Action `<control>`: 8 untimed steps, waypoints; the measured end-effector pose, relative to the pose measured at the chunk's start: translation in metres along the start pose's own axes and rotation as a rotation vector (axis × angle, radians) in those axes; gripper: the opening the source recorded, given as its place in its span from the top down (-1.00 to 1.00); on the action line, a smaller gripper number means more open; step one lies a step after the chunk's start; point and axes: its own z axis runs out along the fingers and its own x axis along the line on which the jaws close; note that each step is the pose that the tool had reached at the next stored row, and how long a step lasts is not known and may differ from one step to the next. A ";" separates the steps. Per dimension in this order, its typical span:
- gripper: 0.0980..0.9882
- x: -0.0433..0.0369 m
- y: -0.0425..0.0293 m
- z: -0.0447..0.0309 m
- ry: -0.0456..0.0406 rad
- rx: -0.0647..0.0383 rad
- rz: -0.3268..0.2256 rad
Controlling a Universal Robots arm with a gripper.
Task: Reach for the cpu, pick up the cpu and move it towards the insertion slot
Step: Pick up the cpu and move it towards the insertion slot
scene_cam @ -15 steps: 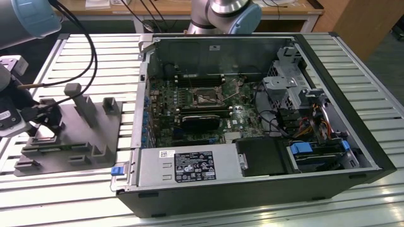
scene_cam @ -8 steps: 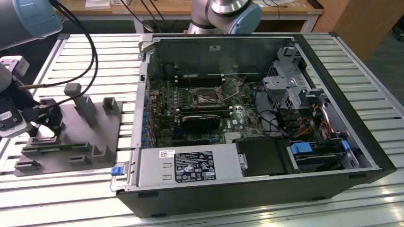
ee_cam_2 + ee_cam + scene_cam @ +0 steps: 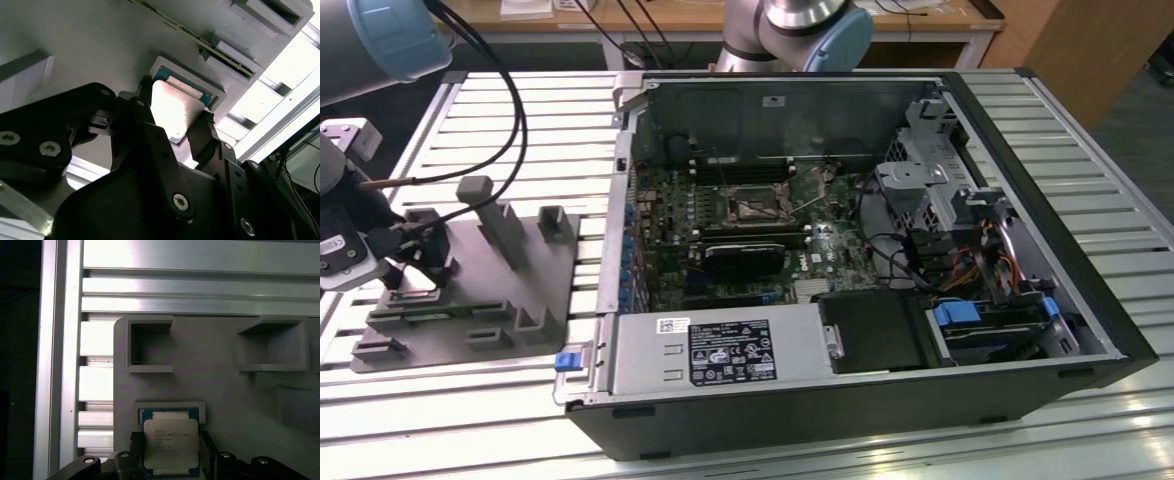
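Table point(image 3: 480, 420): the fixture and the case are carried side by side on its metal slats.
Case point(image 3: 854, 425): laid open just beside the fixture, on the exterior view's right.
Fixture point(image 3: 520, 290): grey block, taken as the landmark; its recesses are seen in both wrist views.
Gripper point(image 3: 174, 111): lowered over the fixture's left side in the exterior view. It is closed to the chip's width, with its fingers point(image 3: 200, 135) set against two opposite edges of the cpu, and no gap is seen on either side.
Slot point(image 3: 758, 207): set in the board inside the case, well apart from the fixture.
Cpu point(image 3: 170, 445): lying flat in a shallow framed recess of the fixture, between the fingers and not yet lifted clear.
Risk, tilt: the chip may be caught on the recess frame if it is raised unevenly.
Risk, slip: only thin edges are gripped, so the chip could be dropped on the way to the case.
Risk, collision: the case wall may be struck if too little height is gained.
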 end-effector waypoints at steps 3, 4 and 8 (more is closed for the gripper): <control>0.02 0.0000 0.0000 0.0002 -0.0002 0.000 0.000; 0.02 0.0000 0.0000 0.0002 -0.0002 0.000 0.000; 0.02 0.0000 0.0000 0.0002 -0.0001 0.000 0.000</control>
